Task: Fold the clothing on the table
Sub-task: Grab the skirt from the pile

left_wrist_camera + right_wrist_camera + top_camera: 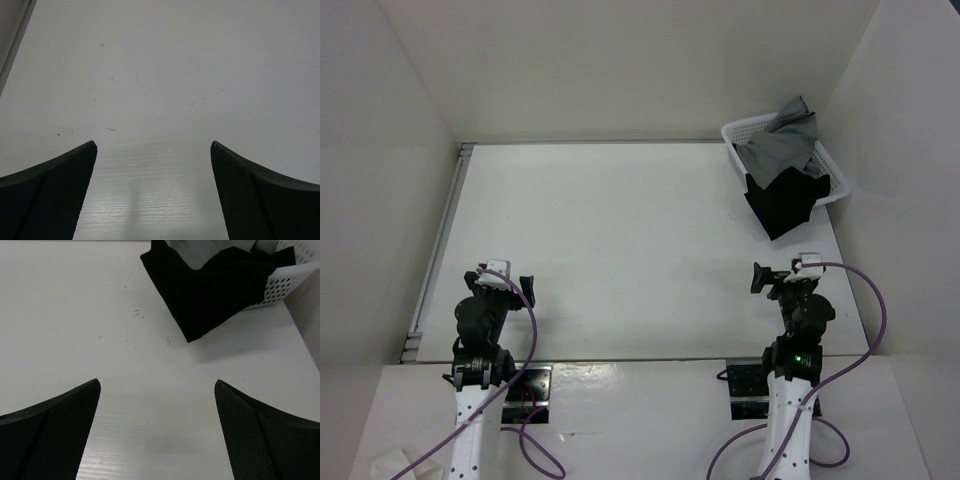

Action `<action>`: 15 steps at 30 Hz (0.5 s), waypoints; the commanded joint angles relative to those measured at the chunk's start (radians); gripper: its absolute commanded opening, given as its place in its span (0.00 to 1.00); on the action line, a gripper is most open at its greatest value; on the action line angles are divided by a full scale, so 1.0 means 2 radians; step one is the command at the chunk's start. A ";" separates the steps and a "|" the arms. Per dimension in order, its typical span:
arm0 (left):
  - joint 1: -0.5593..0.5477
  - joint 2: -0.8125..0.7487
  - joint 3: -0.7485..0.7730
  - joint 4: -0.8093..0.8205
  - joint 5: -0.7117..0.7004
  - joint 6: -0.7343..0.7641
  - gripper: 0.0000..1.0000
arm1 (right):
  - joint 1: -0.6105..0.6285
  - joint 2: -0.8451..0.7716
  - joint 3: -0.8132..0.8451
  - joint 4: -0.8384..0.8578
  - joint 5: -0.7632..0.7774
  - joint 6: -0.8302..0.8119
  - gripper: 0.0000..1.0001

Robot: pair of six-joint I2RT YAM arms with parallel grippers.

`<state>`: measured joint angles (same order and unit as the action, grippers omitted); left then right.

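Note:
The black clothing (782, 203) hangs over the front rim of a white basket (837, 182) at the back right of the table (620, 240), one corner drooping onto the tabletop. The right wrist view shows the same clothing (207, 290) ahead of my right gripper (156, 387), well apart from the open, empty jaws. In the top view my right gripper (768, 276) sits near the table's front right. My left gripper (505, 283) rests at the front left, open over bare tabletop (152, 147), nothing between its fingers.
Grey garments (782, 145) lie inside the basket behind the black one. White walls enclose the table on the left, back and right. A thin metal rail (438, 245) runs along the left edge. Purple cables trail from both arms at the near edge.

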<state>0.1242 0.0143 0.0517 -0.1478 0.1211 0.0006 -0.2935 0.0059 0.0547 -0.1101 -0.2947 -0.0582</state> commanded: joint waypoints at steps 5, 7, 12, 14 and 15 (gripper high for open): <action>0.004 -0.070 -0.025 0.028 0.008 0.007 1.00 | -0.004 -0.035 0.063 0.031 0.043 0.032 0.99; 0.004 -0.070 -0.025 0.028 0.008 0.007 1.00 | -0.004 -0.031 0.085 0.031 0.050 0.037 0.99; 0.004 -0.070 -0.025 0.028 0.008 0.007 1.00 | -0.004 0.031 0.156 0.052 0.081 0.076 0.99; 0.004 -0.070 -0.025 0.028 0.008 0.007 1.00 | -0.004 0.070 0.203 0.052 0.086 0.110 0.99; 0.004 -0.070 -0.025 0.028 0.008 0.007 1.00 | -0.004 0.097 0.226 0.047 0.091 0.123 0.99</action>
<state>0.1242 0.0128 0.0517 -0.1478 0.1215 0.0006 -0.2951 0.0986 0.3801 -0.0872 -0.1673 0.0872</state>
